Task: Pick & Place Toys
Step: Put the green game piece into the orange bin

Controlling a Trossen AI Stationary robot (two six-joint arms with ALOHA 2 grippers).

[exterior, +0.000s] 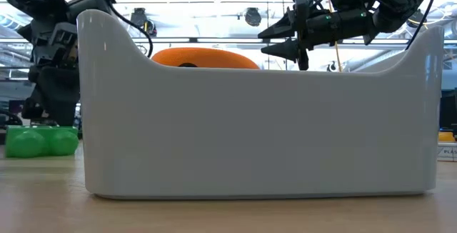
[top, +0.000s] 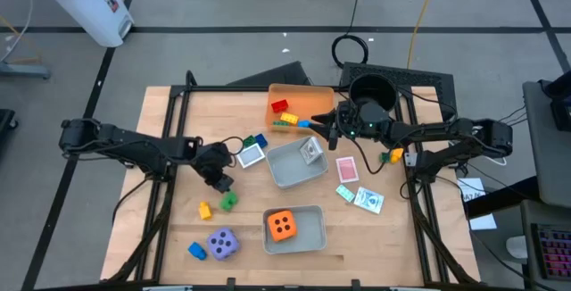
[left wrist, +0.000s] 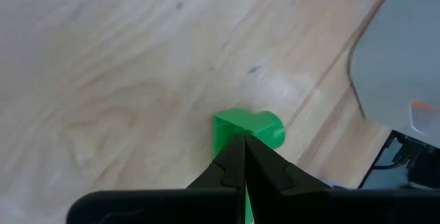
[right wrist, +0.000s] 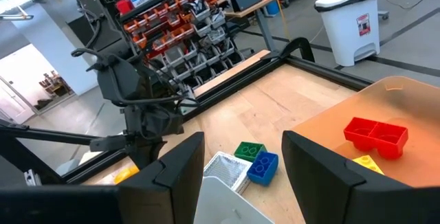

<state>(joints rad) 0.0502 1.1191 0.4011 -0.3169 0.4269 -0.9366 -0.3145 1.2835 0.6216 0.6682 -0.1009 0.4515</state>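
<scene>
Two dice sit nearest you: the purple die (top: 222, 243) on the bare table at near left, the orange die (top: 283, 226) in the near grey tray (top: 310, 235). Further back, your left gripper (top: 222, 183) is clenched tight, tips just touching the green brick (top: 228, 200). Your right gripper (top: 331, 130) hangs parted and empty beside the far orange tray (top: 308, 94).

Readable text at the low view's right edge: "PLAS".

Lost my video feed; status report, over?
Left tool shut beside green brick, at table. Right tool open, empty, above orange tray. Nothing blocking.
</scene>
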